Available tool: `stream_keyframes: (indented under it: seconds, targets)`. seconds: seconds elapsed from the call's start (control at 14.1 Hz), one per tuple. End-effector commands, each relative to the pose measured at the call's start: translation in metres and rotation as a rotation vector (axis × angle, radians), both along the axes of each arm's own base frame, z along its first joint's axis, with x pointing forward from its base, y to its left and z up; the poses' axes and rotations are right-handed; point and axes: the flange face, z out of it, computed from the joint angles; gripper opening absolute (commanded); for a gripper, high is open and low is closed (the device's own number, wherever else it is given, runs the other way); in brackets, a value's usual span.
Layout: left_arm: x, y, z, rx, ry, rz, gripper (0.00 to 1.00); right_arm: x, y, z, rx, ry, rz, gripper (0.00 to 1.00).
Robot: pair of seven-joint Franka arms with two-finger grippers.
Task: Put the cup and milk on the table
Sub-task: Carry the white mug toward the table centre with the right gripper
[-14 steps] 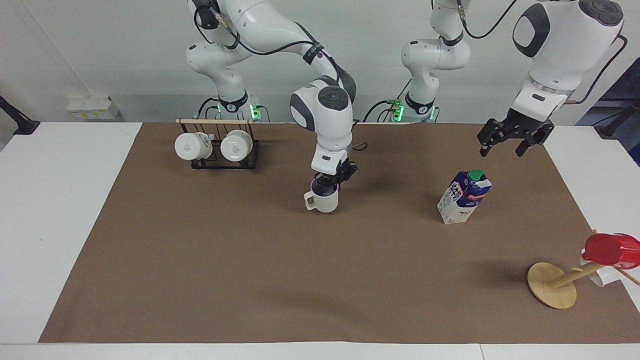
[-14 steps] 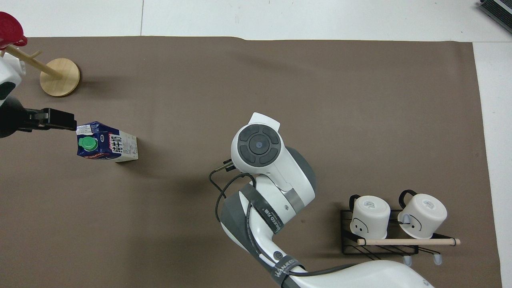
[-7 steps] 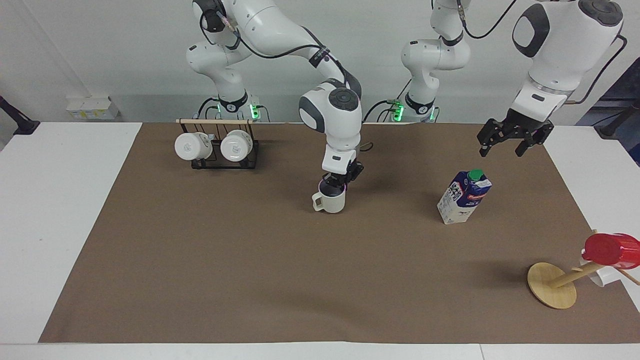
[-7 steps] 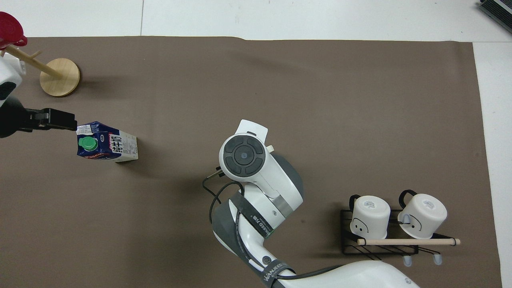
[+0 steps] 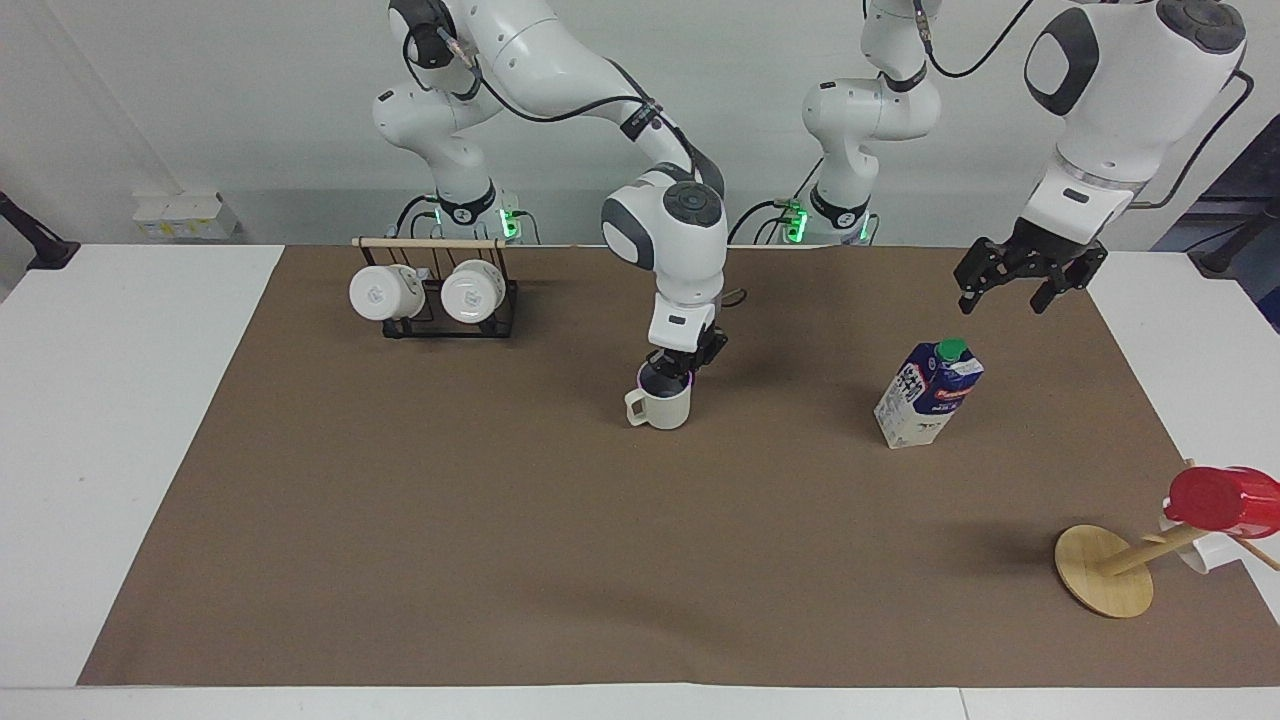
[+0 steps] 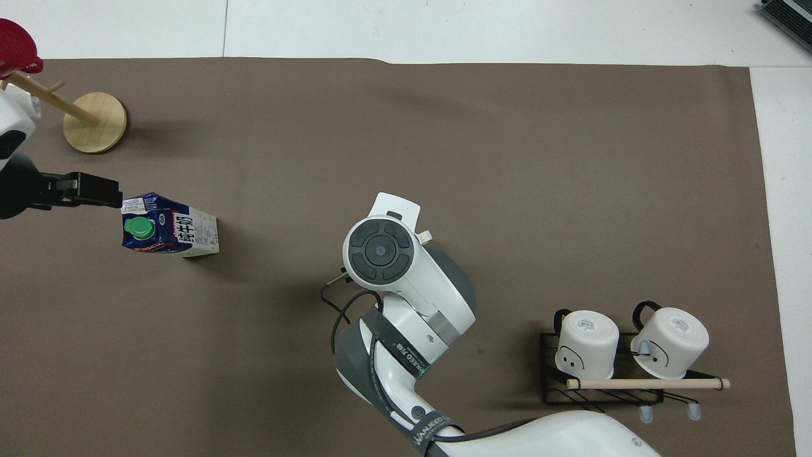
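On the brown sheet of the desk [image 5: 400,560], mug [image 5: 663,404] stands upright; right claw [image 5: 678,365] at its rim, grip unclear. Milk carton [image 5: 928,394] upright beside mug, toward the left arm's end; left claw [image 5: 1030,272] wide, waiting above carton.

My right arm reaches out from its base and bends down at the wrist, so the right gripper [image 5: 676,371] points straight down at the middle of the table; I cannot make out whether its fingertips meet. My left arm waits, elbow high, forearm angled down toward its own end of the table, and the left gripper [image 5: 1030,281] hangs in the air with jaws spread wide, holding nothing.
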Motion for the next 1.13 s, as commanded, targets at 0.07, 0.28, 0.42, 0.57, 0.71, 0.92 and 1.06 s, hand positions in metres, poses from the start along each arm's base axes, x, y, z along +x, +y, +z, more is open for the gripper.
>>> stream_keyframes:
  seconds: [0.07,0.28,0.42,0.57,0.71,0.92,1.06]
  targets:
    - [-0.006,-0.001,-0.003,-0.001,0.001,0.009,1.00,0.006,-0.001,0.000,0.011,-0.024,-0.016,1.00]
    - [-0.006,-0.001,-0.004,-0.001,-0.003,0.010,1.00,0.009,-0.005,0.024,0.045,-0.025,-0.053,1.00]
    - [-0.004,-0.001,-0.011,-0.002,0.007,0.011,1.00,0.012,-0.013,0.049,0.111,-0.014,-0.127,1.00]
    - [-0.002,0.002,-0.026,0.000,0.006,0.013,1.00,0.016,-0.031,0.078,0.138,-0.002,-0.172,1.00]
    - [0.000,0.000,-0.048,-0.001,-0.008,0.013,1.00,0.024,-0.061,0.110,0.148,-0.002,-0.219,1.00]
    - [0.003,-0.002,-0.081,-0.002,-0.034,0.015,1.00,0.038,-0.115,0.151,0.151,-0.022,-0.295,1.00]
    - [0.006,-0.001,-0.096,-0.004,-0.045,0.017,1.00,0.046,-0.154,0.175,0.151,-0.033,-0.351,1.00]
